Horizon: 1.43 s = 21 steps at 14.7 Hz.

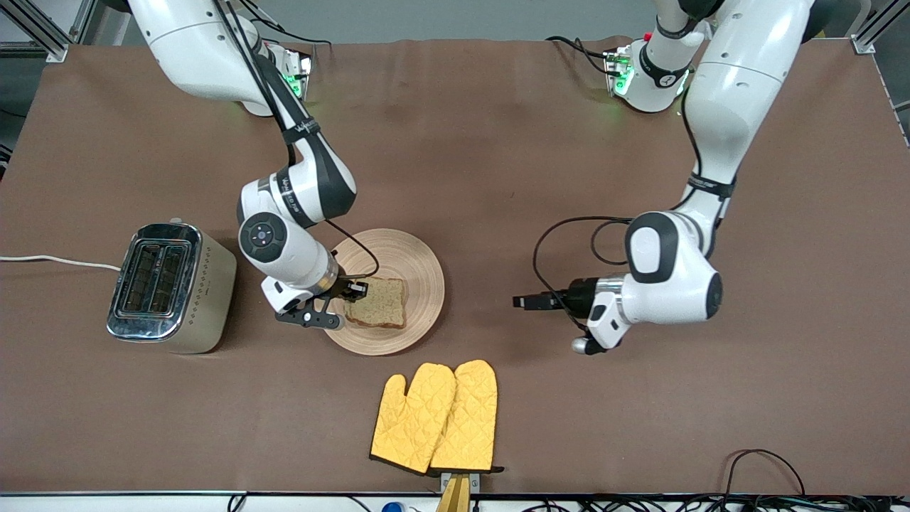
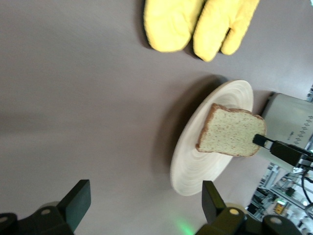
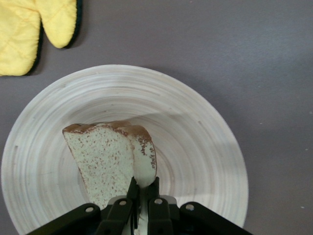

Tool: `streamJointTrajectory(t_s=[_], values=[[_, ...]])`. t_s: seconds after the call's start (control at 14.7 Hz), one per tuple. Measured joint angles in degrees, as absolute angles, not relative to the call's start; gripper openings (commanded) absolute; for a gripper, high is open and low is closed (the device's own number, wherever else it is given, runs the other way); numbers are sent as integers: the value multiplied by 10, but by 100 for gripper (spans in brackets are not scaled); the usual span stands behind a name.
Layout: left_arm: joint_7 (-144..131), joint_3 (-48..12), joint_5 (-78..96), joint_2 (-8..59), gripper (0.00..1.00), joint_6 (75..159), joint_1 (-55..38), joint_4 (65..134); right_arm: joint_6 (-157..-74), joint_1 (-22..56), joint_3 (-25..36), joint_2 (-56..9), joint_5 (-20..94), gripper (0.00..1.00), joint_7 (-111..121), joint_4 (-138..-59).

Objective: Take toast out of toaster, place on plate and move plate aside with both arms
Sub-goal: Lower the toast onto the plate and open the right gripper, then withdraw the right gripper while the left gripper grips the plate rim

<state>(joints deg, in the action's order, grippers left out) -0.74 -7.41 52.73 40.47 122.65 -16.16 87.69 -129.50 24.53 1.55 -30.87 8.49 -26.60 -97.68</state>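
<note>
Toast slice over round pale wooden plate (image 1: 416, 267), between steel toaster (image 1: 170, 286) and yellow oven mitts (image 1: 435, 417).
Right gripper (image 1: 353, 290) pinches the brown-crusted toast (image 1: 378, 302) by one edge, tilted over the plate; left gripper (image 1: 522, 301) moves, spread wide, empty.

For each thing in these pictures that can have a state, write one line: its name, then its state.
Toast: gripped at one edge, over the plate.
Plate: flat on the table.
Right pincer: shut on the toast.
Left pincer: open, holding nothing, beside the plate.
Toaster: upright, slots without bread.
Oven mitts: lying flat, side by side.

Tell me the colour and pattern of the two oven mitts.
Yellow quilted oven mitts, diamond stitching, dark edging; front view shows it best.
</note>
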Motion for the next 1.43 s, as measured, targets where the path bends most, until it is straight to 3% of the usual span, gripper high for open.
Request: streamJointTrajectory(t_s=[0.27, 0.34, 0.41, 0.48, 0.55, 0.61, 0.89, 1.23, 1.36, 1.43], values=[[-7, -74, 584, 440, 100, 1298, -224, 865, -1295, 232, 16, -298, 85, 0, -251, -1009], [-7, -74, 592, 453, 100, 1306, -236, 858, -1295, 232, 16, -296, 85, 9, -251, -1019], [-7, -74, 597, 465, 100, 1310, -244, 849, -1295, 232, 16, -293, 85, 37, -251, -1027], [-6, -74, 598, 477, 100, 1310, -248, 840, -1295, 230, 16, -291, 85, 49, -251, -1032], [-4, -75, 598, 489, 100, 1310, -251, 831, -1295, 227, 16, -289, 85, 69, -251, -1034], [-2, -76, 598, 499, 100, 1310, -255, 823, -1295, 222, 16, -287, 85, 100, -246, -1035], [25, -79, 598, 527, 100, 1313, -278, 789, -1286, 193, 18, -266, 85, 100, -221, -1035], [59, -93, 612, 551, 99, 1332, -291, 772, -1210, 140, 21, -186, 85, 100, -203, -1034], [60, -102, 617, 555, 85, 1347, -293, 770, -1192, 109, 23, -143, 85, 100, -191, -1034], [61, -106, 620, 557, 68, 1358, -297, 770, -1184, 91, 23, -121, 85, 100, -187, -1034]])
